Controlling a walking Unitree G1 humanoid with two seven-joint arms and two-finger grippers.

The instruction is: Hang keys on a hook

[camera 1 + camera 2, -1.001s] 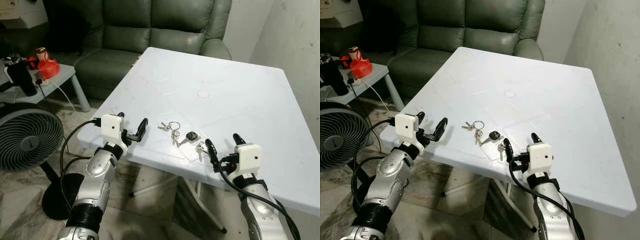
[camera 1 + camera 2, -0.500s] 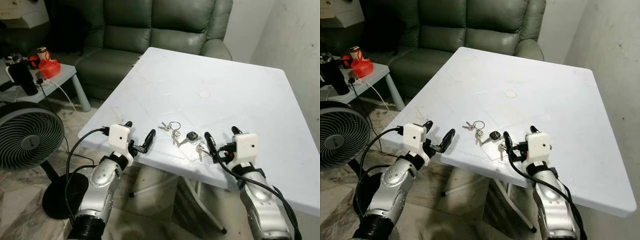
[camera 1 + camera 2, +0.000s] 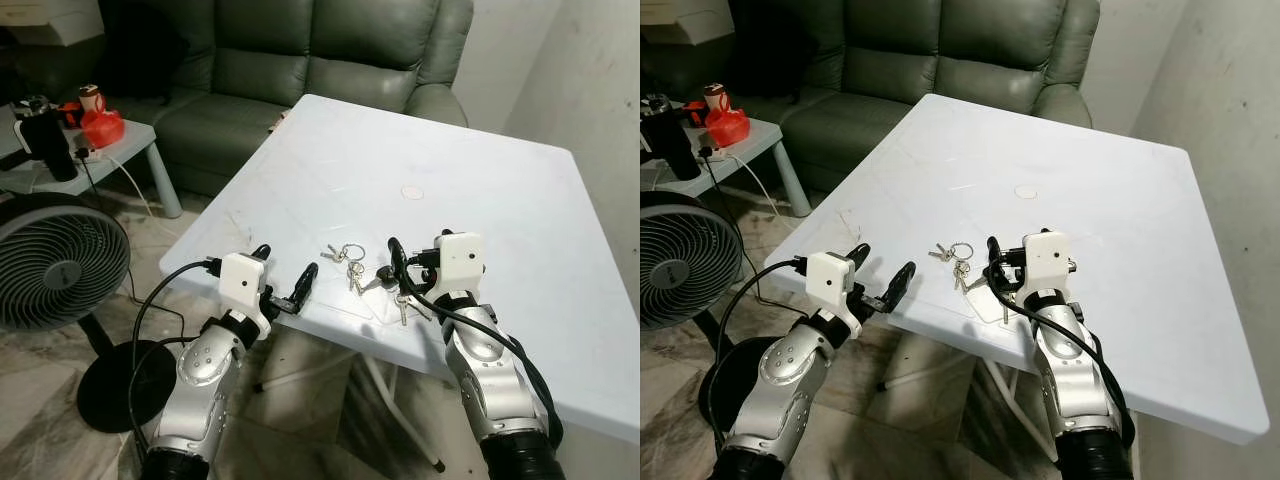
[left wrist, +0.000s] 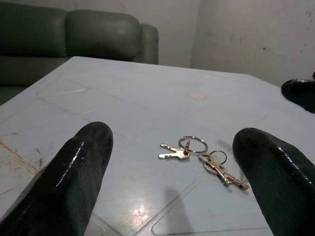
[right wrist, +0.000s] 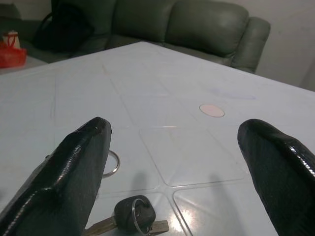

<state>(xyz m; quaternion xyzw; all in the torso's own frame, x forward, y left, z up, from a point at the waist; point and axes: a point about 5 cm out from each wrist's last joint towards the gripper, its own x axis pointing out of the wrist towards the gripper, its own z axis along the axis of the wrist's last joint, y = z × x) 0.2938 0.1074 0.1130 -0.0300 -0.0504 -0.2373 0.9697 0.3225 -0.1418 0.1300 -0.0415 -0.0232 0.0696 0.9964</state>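
A bunch of keys (image 3: 350, 266) on rings, with a black-headed key (image 3: 383, 272) and more keys (image 3: 400, 305), lies near the front edge of the white table (image 3: 480, 190). My right gripper (image 3: 414, 250) is open over the table, just above and behind the black-headed key (image 5: 134, 214). In the right wrist view its fingers (image 5: 78, 167) straddle that key and a ring (image 5: 112, 162). My left gripper (image 3: 286, 262) is open at the table's front edge, left of the bunch, pointing at the keys (image 4: 197, 152). Nothing is held in either gripper.
A green sofa (image 3: 300, 60) stands behind the table. A floor fan (image 3: 55, 265) and a low side table (image 3: 90, 155) with a red object and a dark bottle are on the left. A wall (image 3: 590, 90) runs close along the right.
My right gripper has moved forward and left from the table's edge to just over the keys. The left gripper has shifted right, closer to the keys. The keys lie as before.
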